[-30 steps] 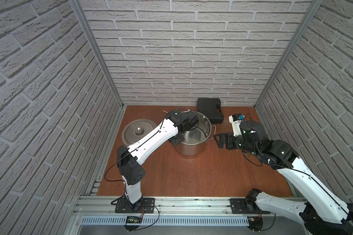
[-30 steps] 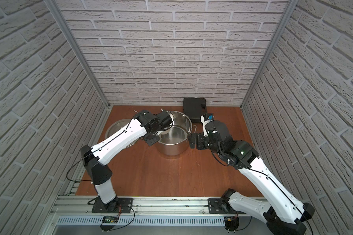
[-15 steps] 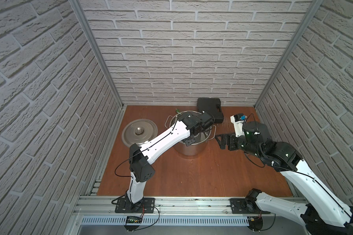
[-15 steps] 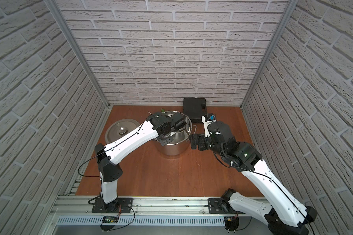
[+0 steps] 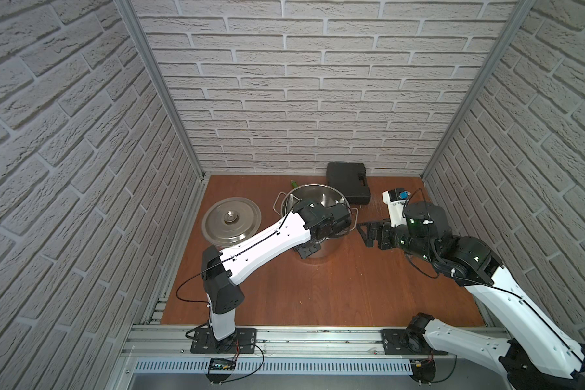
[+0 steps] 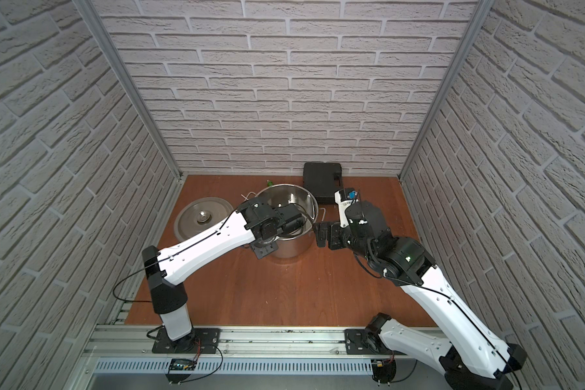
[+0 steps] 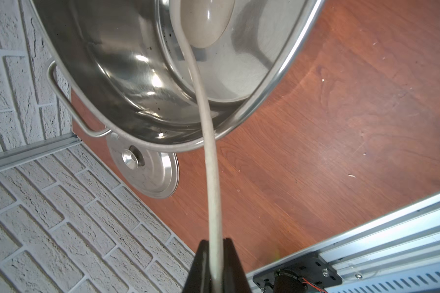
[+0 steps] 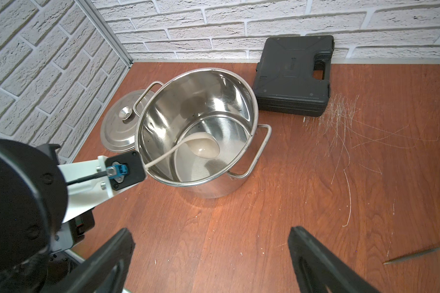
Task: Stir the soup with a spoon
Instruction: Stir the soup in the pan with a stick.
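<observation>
With the cream-white plastic ladle in its grip, the left gripper shifted in both top views a little to the right over the round steel pot. It then moved toward the near rim. More of the flat round steel lid was uncovered.

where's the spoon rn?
In the right wrist view the spoon sits bowl-down inside the steel pot; its handle crosses the rim on the left arm's side into the left gripper.
</observation>
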`<state>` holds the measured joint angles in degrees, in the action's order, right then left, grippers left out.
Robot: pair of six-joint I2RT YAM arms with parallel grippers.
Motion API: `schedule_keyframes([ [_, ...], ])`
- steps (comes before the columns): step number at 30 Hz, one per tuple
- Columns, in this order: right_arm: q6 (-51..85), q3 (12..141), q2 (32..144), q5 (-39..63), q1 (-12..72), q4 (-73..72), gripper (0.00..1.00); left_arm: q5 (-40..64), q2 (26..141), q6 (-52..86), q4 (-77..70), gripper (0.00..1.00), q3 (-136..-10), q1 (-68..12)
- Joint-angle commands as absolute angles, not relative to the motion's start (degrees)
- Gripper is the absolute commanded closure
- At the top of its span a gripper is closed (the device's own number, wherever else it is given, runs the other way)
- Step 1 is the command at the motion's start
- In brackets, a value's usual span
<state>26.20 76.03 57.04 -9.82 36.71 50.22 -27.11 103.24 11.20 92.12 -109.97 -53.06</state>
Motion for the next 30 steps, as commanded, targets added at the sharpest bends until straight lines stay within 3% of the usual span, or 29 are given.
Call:
schedule_keyframes([
  [1,26.88,74.98,57.47,-8.44,37.18,46.22,0.02,-30.24,100.66,13.28,99.73,1.00,-109.04,-51.31],
  [11,26.72,75.23,57.04,-8.98,37.18,46.64,0.02,-31.00,102.07,10.02,97.73,1.00,-111.08,-43.12],
  [30,27.41,74.45,54.77,-11.36,37.17,49.21,0.02,-24.81,116.44,3.71,87.25,1.00,-125.99,-48.90],
])
